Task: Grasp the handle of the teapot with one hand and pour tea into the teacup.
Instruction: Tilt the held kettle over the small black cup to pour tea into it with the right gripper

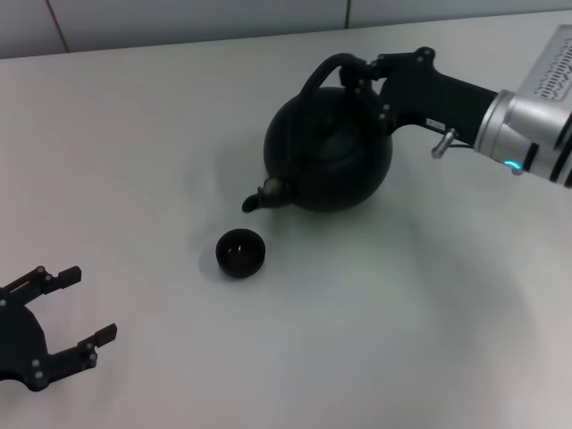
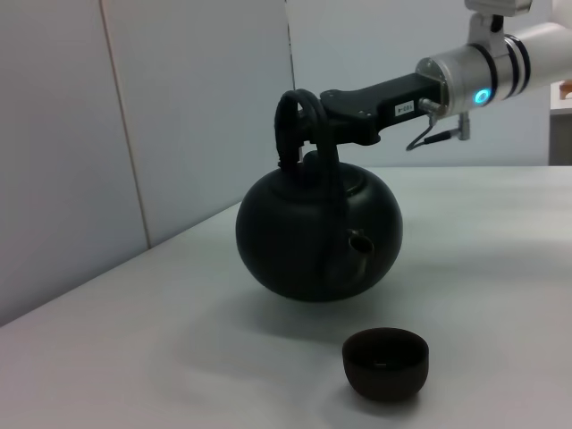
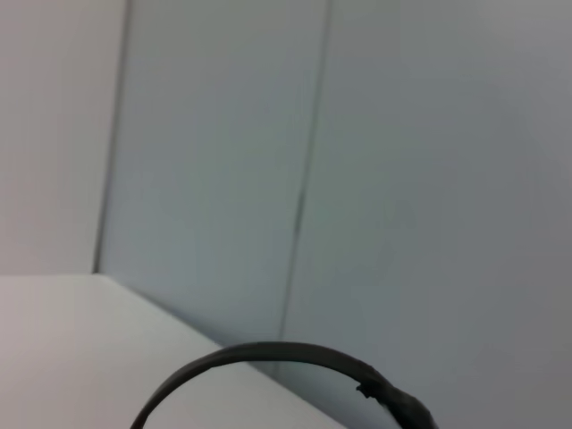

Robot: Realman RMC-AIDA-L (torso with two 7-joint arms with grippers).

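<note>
Teapot [image 1: 329, 156] hangs tilted, spout [image 1: 256, 198] above brown-lined teacup [image 1: 240, 252].

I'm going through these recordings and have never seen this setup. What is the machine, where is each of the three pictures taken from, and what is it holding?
This is a two-armed robot; each arm ends in a claw. One picture looks down from a camera on its head, and the other two come from cameras on its wrists.

In the head view, the right claw is shut on the handle of a black teapot. The left wrist view shows the teapot lifted off the white table, with its spout over a small black teacup that stands on the table. No tea is visible pouring.

The left claw sits open and empty at the near left, away from both.

The right wrist view shows only the arched handle against a wall.
</note>
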